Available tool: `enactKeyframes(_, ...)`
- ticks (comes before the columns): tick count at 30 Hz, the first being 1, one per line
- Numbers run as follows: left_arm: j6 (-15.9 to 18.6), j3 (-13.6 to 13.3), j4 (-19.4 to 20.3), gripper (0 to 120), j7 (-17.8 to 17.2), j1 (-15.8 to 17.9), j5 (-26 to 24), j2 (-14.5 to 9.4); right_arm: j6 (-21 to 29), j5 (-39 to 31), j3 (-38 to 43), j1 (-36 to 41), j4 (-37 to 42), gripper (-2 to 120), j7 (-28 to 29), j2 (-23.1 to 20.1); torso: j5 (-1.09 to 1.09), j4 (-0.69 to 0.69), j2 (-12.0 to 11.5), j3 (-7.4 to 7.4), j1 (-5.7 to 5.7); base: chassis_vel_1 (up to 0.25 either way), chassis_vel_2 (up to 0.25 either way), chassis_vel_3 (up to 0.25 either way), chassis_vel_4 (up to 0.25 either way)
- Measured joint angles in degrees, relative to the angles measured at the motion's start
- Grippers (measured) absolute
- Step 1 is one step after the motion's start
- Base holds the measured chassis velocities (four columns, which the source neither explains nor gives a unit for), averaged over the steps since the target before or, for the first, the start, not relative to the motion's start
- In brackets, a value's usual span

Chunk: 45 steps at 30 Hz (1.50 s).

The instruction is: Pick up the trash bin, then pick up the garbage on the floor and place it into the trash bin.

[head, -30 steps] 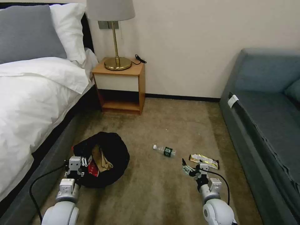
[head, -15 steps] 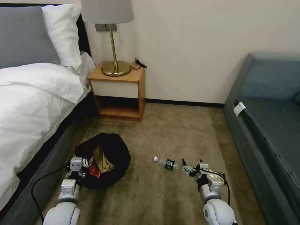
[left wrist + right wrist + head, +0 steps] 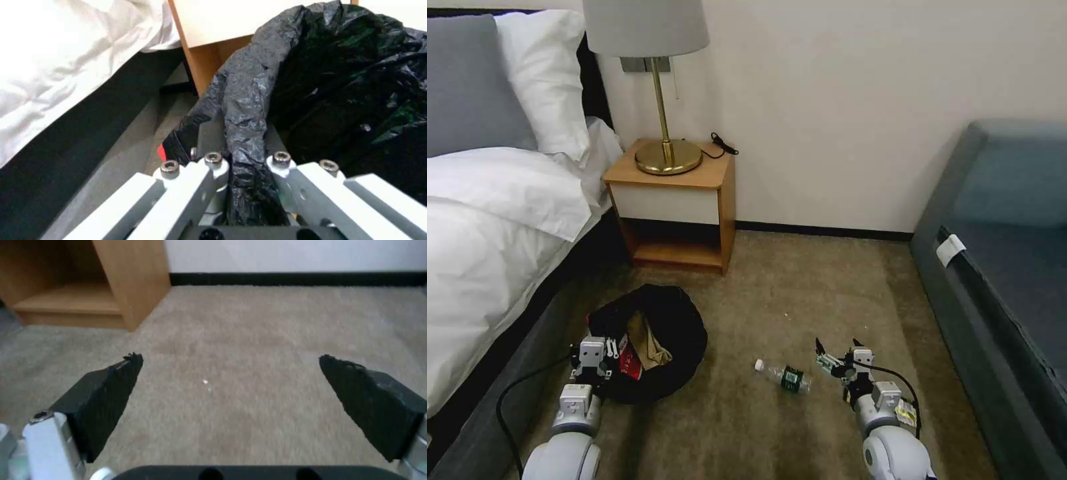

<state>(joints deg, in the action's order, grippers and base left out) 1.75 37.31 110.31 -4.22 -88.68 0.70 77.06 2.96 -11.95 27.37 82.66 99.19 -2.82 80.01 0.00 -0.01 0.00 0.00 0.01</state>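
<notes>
Clearly, bin liner sits pinched between left fingers.

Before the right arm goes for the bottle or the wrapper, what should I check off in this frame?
1. Left gripper shut on the rim of the black-bag-lined trash bin: ok.
2. Right gripper open with nothing between its pads: ok.
3. Small clear green-labelled bottle lying free on the carpet, apart from the right gripper: ok.
4. Long yellow-white wrapper reachable: cannot tell, mostly hidden behind the right arm.
5. Red snack packet and tan-brown paper packaging already inside the bin: ok.
</notes>
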Motion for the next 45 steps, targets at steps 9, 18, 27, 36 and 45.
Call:
enactKeyframes(9, -0.9, 0.5, 0.9, 3, 0.6, -0.5, 0.2, 0.9, 3.6, -1.0, -2.3, -3.2, 1.7, 100, -1.0, -4.8, 0.01, 0.0, 0.0, 0.0, -0.01, -0.023, 0.03, 0.019, -0.024)
enactKeyframes(18, -1.6, 1.9, 2.8, 3, 1.7, -1.5, 1.7, 3.3, 7.6, -2.0, -5.4, -6.7, 1.4, 100, -9.3, -9.4, 0.0, 0.0, 0.0, 0.0, -0.01, 0.0, 0.0, 0.0, 0.0)
enactKeyframes(27, -3.6, 3.4, 3.5, 3, 1.6, -3.6, 3.2, 5.8, 10.9, 0.0, -13.7, -12.2, -1.5, 100, -15.0, -14.6, 0.0, 0.01, 0.0, 0.0, -0.01, 0.0, 0.0, 0.0, 0.0)
enactKeyframes(36, -2.7, 4.0, 3.4, 3, 1.4, -3.3, 3.4, 6.4, 17.7, -0.7, -23.6, -21.3, -5.4, 100, -18.1, -17.3, -0.01, 0.01, 0.0, 0.0, -0.01, 0.0, 0.0, 0.0, 0.0)
enactKeyframes(45, -1.0, 4.3, 2.9, 3, 2.0, -2.4, 2.8, 5.5, 19.6, 0.6, -35.5, -26.9, -12.2, 100, -20.4, -16.3, 0.0, 0.01, 0.0, 0.0, -0.01, 0.0, 0.0, 0.0, 0.0)
